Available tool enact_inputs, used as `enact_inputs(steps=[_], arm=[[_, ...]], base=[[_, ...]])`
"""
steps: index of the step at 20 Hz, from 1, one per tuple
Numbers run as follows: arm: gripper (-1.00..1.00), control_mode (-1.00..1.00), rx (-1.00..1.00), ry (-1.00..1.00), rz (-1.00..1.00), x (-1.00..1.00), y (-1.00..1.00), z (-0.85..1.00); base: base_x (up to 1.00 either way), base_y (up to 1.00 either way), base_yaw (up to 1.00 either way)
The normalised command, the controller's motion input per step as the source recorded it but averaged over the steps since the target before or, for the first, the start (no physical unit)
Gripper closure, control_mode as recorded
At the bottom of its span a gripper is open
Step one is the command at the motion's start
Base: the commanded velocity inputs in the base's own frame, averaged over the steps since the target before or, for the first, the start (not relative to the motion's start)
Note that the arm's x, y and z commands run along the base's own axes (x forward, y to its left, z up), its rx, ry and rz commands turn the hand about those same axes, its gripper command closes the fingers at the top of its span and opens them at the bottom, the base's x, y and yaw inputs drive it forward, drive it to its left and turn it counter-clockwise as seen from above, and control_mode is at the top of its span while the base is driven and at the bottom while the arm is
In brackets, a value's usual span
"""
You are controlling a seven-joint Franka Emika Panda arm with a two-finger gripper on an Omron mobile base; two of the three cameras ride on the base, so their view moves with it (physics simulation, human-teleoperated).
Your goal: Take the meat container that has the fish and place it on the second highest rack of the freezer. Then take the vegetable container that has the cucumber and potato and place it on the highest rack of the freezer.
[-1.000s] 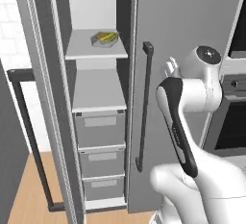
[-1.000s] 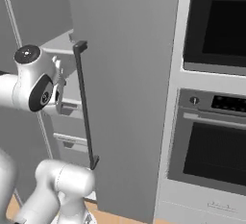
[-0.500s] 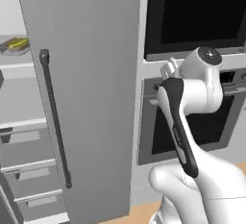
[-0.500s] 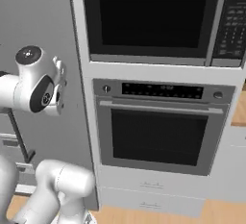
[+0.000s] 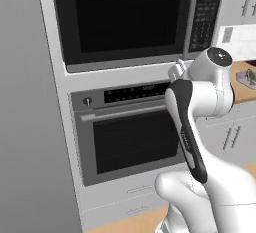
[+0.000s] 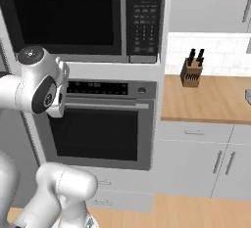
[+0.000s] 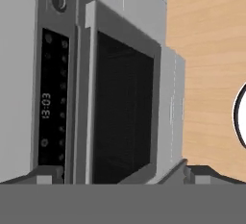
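Note:
My gripper (image 7: pixel 122 175) is open with nothing between its fingers. It points at the front of a wall oven (image 7: pixel 120 98), seen rolled on its side in the hand view. The hand sits folded close to the arm, in front of the oven (image 5: pixel 132 137). Along the left edge of the left base view stands a plain grey face of the freezer (image 5: pixel 25 127); its handle, shelves and highest rack are out of view. The fish is out of view. A small tray with something greenish (image 5: pixel 248 77) lies on the counter at the far right; what it holds is too small to tell.
A black microwave (image 6: pixel 68 19) sits above the oven (image 6: pixel 98 129). To the right runs a wooden counter (image 6: pixel 211 100) with a knife block (image 6: pixel 191 70), over white base cabinets (image 6: pixel 196 161). The floor is wood.
The whole picture has shifted: the base has turned right. The open freezer with its shelves has slid out to the left, and the oven, microwave and counter have come into view. The arm's pose looks unchanged.

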Motion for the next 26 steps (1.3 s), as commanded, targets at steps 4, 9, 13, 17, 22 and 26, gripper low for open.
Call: enact_inputs(steps=[4, 9, 13, 17, 22, 26], arm=[[-1.00, 1.00, 0.00, 0.00, 0.00, 0.00, 0.00, 0.00], [-1.00, 1.00, 0.00, 0.00, 0.00, 0.00, 0.00, 0.00], [-1.00, 1.00, 0.00, 0.00, 0.00, 0.00, 0.00, 0.00], [-1.00, 1.00, 0.00, 0.00, 0.00, 0.00, 0.00, 0.00], [-1.00, 1.00, 0.00, 0.00, 0.00, 0.00, 0.00, 0.00], [-1.00, 1.00, 0.00, 0.00, 0.00, 0.00, 0.00, 0.00]], base=[[0.19, -1.00, -0.03], [0.38, -1.00, 0.00], [0.44, -1.00, 0.00], [0.51, -1.00, 0.01], [0.65, -0.92, 0.06], [0.81, -0.62, 0.13]])
